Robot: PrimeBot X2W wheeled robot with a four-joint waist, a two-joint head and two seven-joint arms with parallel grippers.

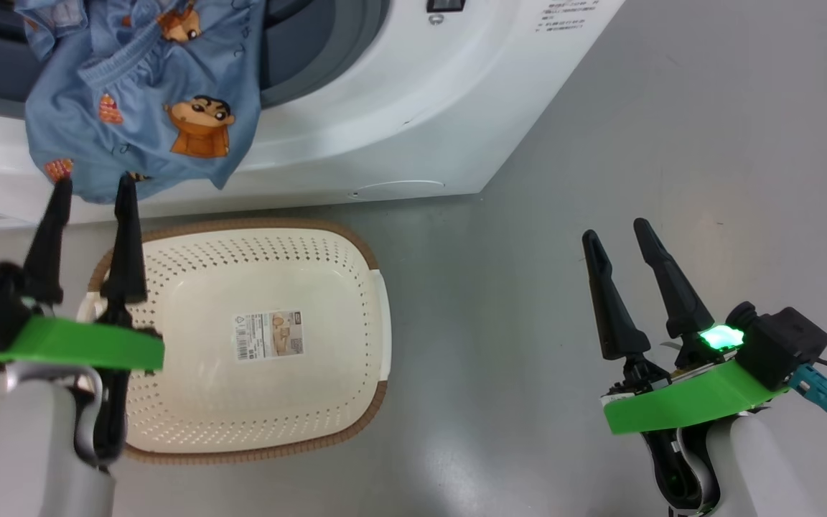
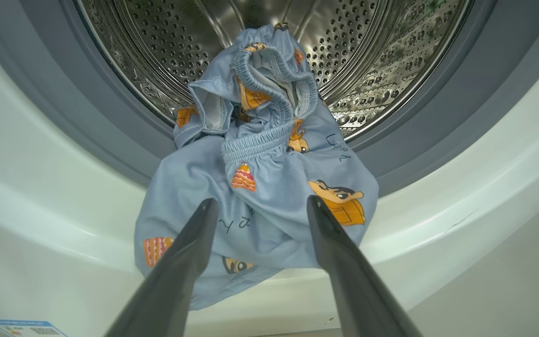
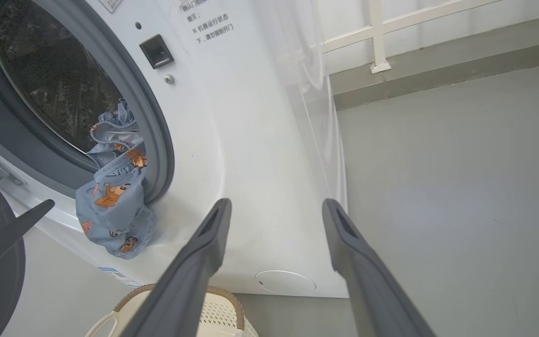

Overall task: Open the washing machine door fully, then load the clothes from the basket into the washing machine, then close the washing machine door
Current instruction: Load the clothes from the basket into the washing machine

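Grey floor (image 1: 600, 143) runs before the white washing machine (image 1: 385, 108). At the machine's mouth the left gripper (image 1: 94, 183) hovers with fingers spread, gripping nothing, its tips at the lower edge of the light blue garment (image 1: 148, 108), which drapes over the machine's grey gasket, half inside the drum. The basket (image 1: 205, 402) sits against the machine's front. Right of the machine's corner, the right gripper (image 1: 616, 231) hangs open.
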